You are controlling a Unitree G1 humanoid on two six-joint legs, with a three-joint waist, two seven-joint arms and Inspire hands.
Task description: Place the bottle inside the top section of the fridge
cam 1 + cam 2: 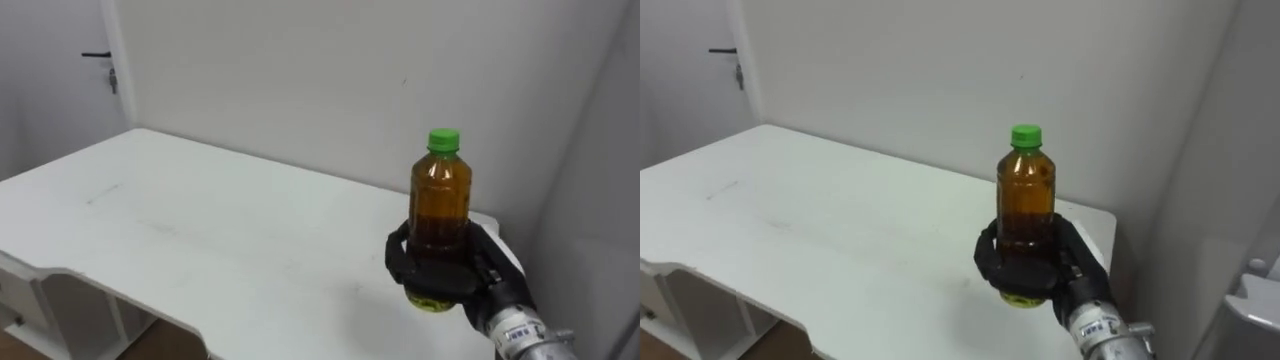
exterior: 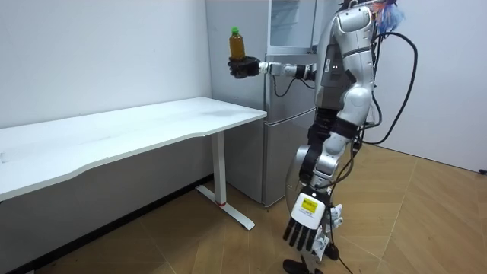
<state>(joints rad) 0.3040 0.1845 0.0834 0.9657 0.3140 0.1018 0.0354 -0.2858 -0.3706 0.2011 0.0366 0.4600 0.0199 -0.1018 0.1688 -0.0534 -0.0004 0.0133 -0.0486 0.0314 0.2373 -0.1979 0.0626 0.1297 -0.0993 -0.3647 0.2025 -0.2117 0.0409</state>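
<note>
Bottle [image 1: 440,195] is off the table and in the grasp, so the pickup looks done. By my reckoning the carrying and the placing are left. It stands upright right of centre in the eye views, with a green cap on top and amber liquid nearly to the neck. The right hand [image 1: 485,268] comes in from the lower right. Its dark fingers [image 1: 403,262] are curled round the bottle's lower part, and a bit of yellow-green base shows beneath the curl. In the room view the bottle is held high at upper centre, above the end of the white table [image 2: 152,125]. The grey fridge [image 2: 283,144] is just behind the outstretched arm, and I cannot tell whether its upper door is open. The left hand [image 2: 304,227] hangs low at bottom centre, fingers loose and straight.
</note>
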